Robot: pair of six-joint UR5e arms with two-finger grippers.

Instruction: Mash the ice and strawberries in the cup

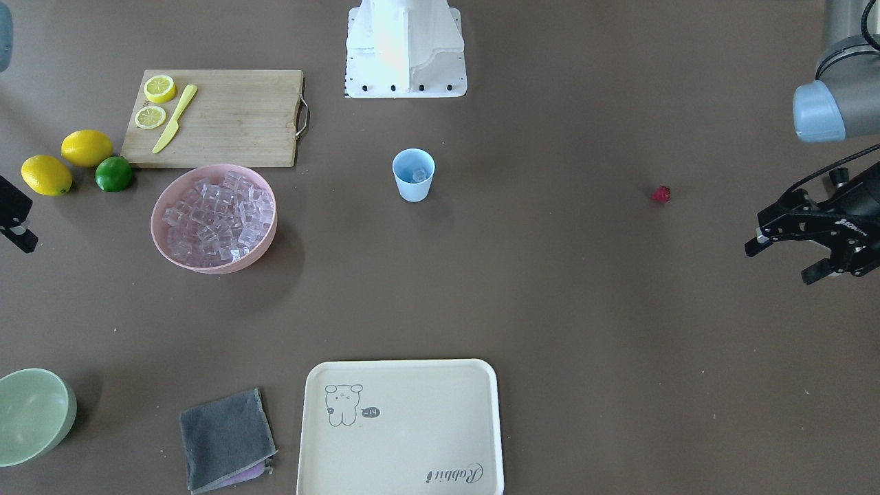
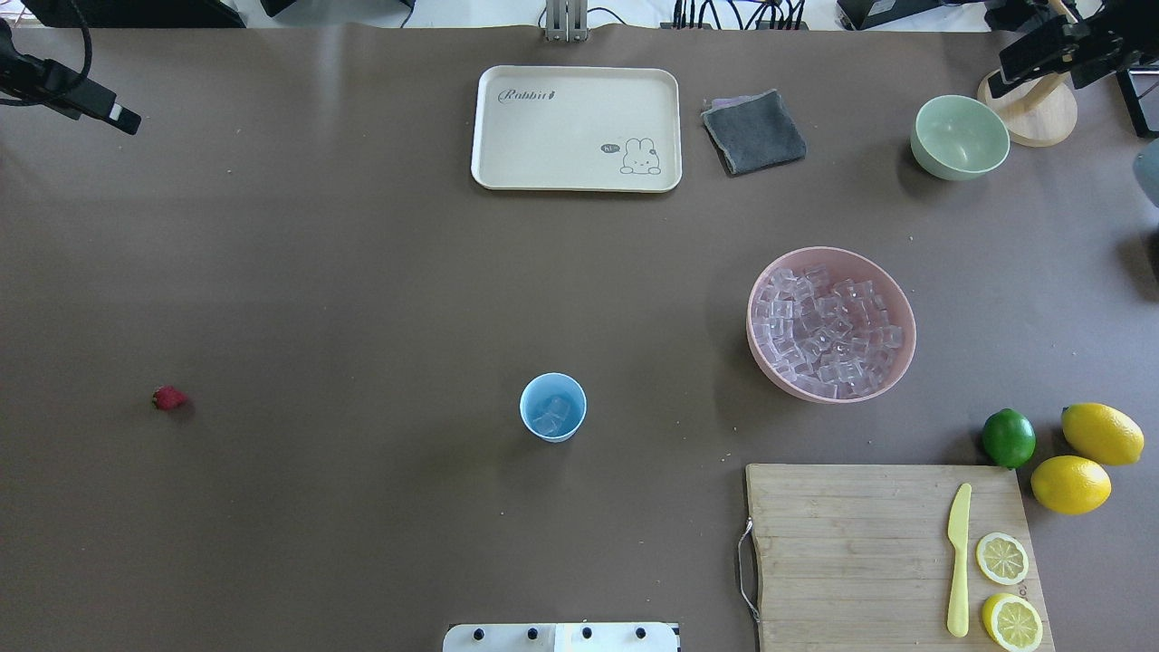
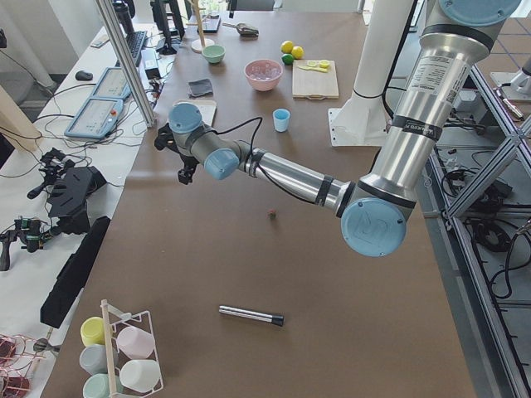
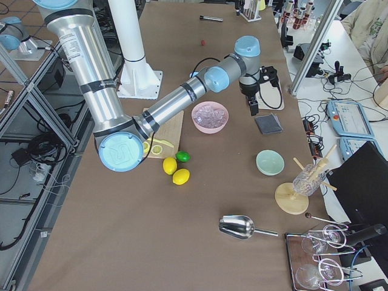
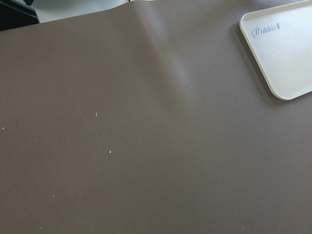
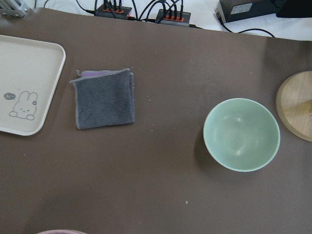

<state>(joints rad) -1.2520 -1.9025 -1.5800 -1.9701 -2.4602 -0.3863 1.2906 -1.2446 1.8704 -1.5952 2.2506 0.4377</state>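
Note:
The light blue cup (image 1: 413, 184) stands upright mid-table with a few clear ice cubes (image 1: 418, 175) inside; it also shows in the overhead view (image 2: 552, 426). One small red strawberry (image 1: 661, 194) lies alone on the table on my left side, also seen from overhead (image 2: 169, 397). My left gripper (image 1: 782, 262) is open and empty, hovering beyond the strawberry near the table's end. My right gripper (image 2: 1041, 50) is open and empty, high over the far corner by the green bowl, only partly in view.
A pink bowl (image 1: 213, 268) full of ice cubes sits beside a wooden cutting board (image 1: 234, 130) with lemon slices and a yellow knife. Lemons and a lime (image 1: 113, 173), a cream tray (image 1: 402, 426), a grey cloth (image 1: 227, 440), a green bowl (image 1: 34, 416) and a metal rod (image 3: 250, 315) are also there.

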